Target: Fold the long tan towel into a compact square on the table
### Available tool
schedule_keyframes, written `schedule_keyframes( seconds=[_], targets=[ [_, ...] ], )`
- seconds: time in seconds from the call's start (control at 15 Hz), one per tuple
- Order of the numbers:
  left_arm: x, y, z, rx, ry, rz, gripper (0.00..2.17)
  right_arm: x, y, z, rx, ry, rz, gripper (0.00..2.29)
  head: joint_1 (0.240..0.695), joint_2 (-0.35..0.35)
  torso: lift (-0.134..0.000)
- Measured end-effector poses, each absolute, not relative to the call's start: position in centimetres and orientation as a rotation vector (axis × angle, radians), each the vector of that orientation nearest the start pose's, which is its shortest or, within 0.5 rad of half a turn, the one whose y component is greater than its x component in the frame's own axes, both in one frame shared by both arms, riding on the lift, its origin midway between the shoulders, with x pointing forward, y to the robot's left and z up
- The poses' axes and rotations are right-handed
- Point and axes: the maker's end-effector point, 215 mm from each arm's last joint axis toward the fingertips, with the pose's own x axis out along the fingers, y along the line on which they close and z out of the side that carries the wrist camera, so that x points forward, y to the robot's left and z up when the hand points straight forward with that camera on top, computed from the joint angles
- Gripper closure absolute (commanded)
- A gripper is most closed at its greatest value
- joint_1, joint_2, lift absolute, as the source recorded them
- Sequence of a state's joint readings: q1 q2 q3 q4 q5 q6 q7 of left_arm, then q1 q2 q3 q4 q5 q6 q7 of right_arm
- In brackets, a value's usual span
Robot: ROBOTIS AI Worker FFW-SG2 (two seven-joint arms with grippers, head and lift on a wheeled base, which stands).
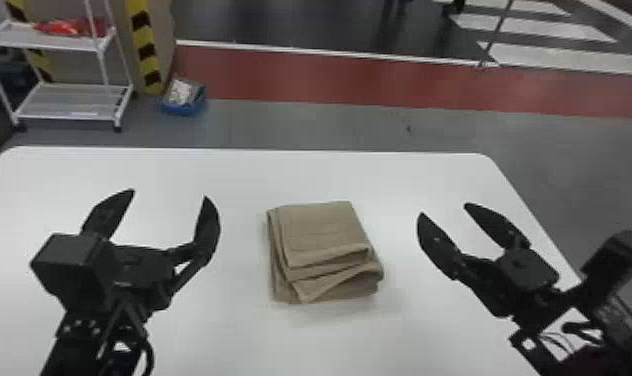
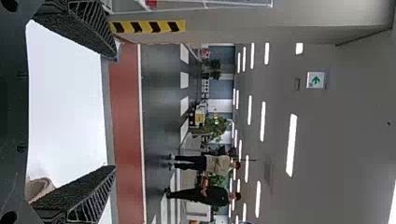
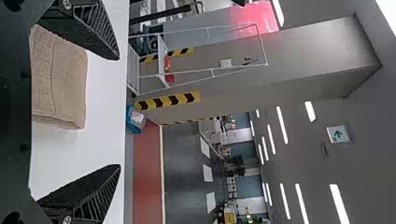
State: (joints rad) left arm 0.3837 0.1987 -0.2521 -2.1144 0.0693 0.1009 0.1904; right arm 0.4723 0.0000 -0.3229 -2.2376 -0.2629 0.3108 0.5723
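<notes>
The left gripper (image 1: 169, 194) and right gripper (image 1: 443, 209) stand wide open and empty, either side of the folded tan towel (image 1: 325, 230) on the white table (image 1: 230, 175) – probably light, soft and apt to slump, so best pinched through every layer at its loose near edge (image 1: 337, 290).

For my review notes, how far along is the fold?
Folding looks done or nearly so: the towel lies as a compact, layered, roughly square stack. Nothing is in hand; the left claw and right claw are open, apart from it. Perhaps only neatening the uneven near edge remains.
</notes>
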Motion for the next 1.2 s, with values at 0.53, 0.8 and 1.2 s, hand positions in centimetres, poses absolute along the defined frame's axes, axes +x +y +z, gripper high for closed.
schedule_keyframes(
  seconds=[0.53, 0.8, 1.2],
  targets=[
    [45.9, 17.6, -28.6, 0.021, -0.080, -0.064, 0.03, 42.5, -28.9, -28.4, 0.102, -0.034, 0.128, 0.07, 0.695, -0.139, -0.125],
    [45.3, 16.9, -29.3, 0.017, -0.064, -0.074, 0.03, 41.9, -30.2, -28.4, 0.107, -0.040, 0.103, 0.07, 0.695, -0.166, -0.125],
    [44.5, 16.9, -29.8, 0.026, -0.053, -0.060, 0.03, 40.6, -31.8, -27.9, 0.111, -0.063, 0.078, 0.07, 0.695, -0.195, -0.125]
  ],
)
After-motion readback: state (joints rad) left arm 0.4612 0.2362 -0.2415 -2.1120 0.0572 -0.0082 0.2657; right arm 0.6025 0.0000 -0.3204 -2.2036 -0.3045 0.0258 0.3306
